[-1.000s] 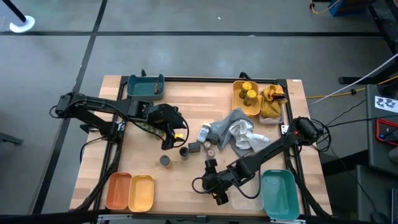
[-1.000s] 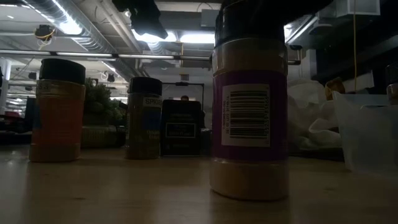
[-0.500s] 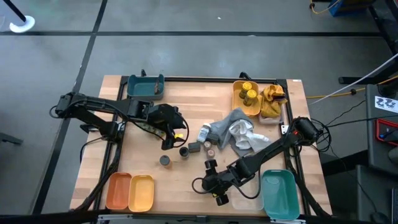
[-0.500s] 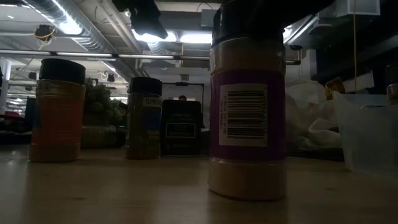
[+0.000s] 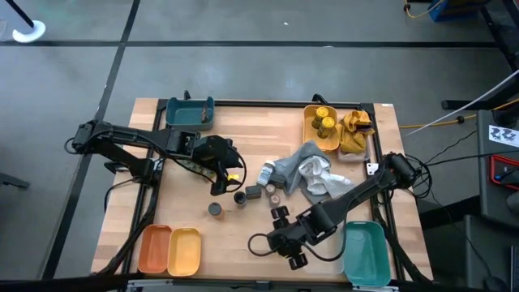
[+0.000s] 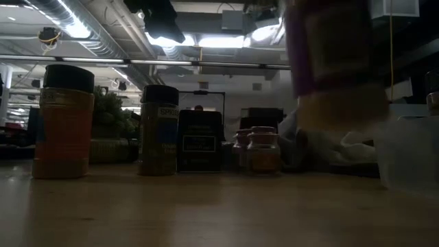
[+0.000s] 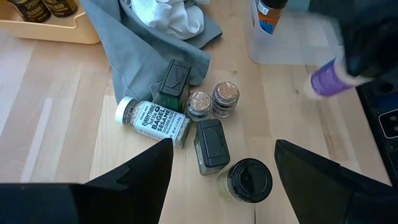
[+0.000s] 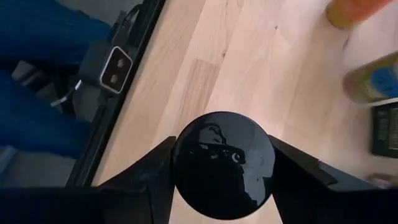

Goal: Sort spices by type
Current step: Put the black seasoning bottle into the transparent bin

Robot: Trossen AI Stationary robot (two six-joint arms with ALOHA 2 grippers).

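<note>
So the right gripper (image 5: 293, 253) has its fingers clamped around a purple-label spice jar (image 6: 334, 65) with a black lid (image 8: 222, 164), holding it up off the wood table (image 5: 243, 243) near the front edge, right beside the clear bin (image 7: 292, 37). The left gripper (image 5: 220, 180) hangs left of center with its fingers spread wide, nothing in them. Below it sit more spices: a round black-lid jar (image 7: 247, 180), a dark tin (image 7: 210, 144), and a white-cap jar (image 7: 152, 120) lying on its side against the grey cloth (image 7: 134, 43).
</note>
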